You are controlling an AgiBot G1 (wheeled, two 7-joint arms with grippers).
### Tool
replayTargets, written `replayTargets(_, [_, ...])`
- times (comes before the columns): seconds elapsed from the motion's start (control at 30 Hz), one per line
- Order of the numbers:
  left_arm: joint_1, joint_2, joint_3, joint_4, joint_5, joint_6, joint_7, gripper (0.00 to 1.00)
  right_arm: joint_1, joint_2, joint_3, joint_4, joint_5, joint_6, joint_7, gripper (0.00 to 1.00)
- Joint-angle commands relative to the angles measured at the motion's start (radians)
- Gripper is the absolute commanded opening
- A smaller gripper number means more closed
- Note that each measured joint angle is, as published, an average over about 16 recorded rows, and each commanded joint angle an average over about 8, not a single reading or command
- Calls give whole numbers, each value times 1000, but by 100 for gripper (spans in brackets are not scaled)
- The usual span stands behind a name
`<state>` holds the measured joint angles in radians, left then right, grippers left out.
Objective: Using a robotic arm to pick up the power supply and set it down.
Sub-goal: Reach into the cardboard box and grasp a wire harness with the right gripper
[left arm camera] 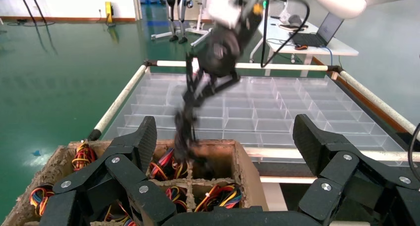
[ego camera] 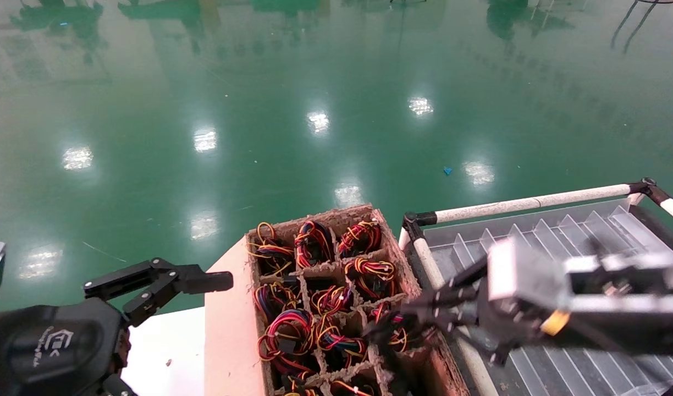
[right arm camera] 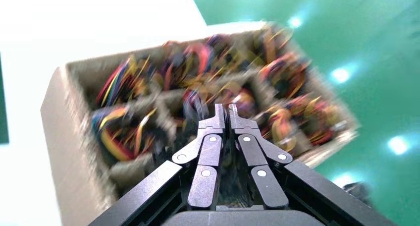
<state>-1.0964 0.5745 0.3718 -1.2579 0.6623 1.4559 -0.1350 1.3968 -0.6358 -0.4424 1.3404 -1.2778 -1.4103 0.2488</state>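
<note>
- Left gripper (ego camera: pixel 174 289), all black w/ a white logo, sits at the lower left of the head view. Its fingers are spread apart and hold nothing. It hangs just left of the box, over the green floor (ego camera: pixel 149 110) and the white table top (ego camera: pixel 166 341).
- In the left wrist view the left gripper's two black fingers (left arm camera: pixel 131 156) stand wide apart at the bottom of the frame, w/ the box between them.
- The brown box (ego camera: pixel 402 269) w/ little rooms sits at the bottom middle of the head view. Most rooms hold coiled wires (ego camera: pixel 314 242) in red, yellow, black and blue.
- Right gripper (ego camera: pixel 383 330), on the white-and-silver arm w/ a grey block at the wrist, comes in from the lower right of the head view. Its black tips are above the box's right side, w/ black cables hanging from them into a room, low in the frame, right by the wires.
- In the right wrist view, middle of the frame, the right gripper's two fingertips (right arm camera: pixel 216 119) are pressed together. Black cables hang from them.
- The left wrist view shows that arm too, at top middle, w/ black cables hanging from its fingers into a far room of the box.
- A clear tray (ego camera: pixel 562 231) w/ many dividers and a white pipe rail (ego camera: pixel 529 203) lies at the right of the head view, just beside the box.
- The power supply: can't see it in any view.
</note>
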Motion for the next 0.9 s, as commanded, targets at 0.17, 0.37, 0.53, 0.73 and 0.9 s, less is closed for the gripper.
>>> replayTargets(0.17, [0, 0, 0, 0, 0, 0, 0, 100, 21, 39, 63, 3, 93, 8, 6, 0])
replayTargets(0.37, [0, 0, 0, 0, 0, 0, 0, 100, 64, 62, 79, 9, 122, -25, 23, 0])
replayTargets(0.53, [0, 0, 0, 0, 0, 0, 0, 100, 92, 69, 60, 13, 108, -72, 28, 4])
replayTargets(0.73, [0, 0, 0, 0, 0, 0, 0, 100, 138, 50, -5, 16, 32, -125, 9, 73])
replayTargets(0.9, [0, 0, 0, 0, 0, 0, 0, 100, 196, 16, -85, 18, -50, -143, -11, 100])
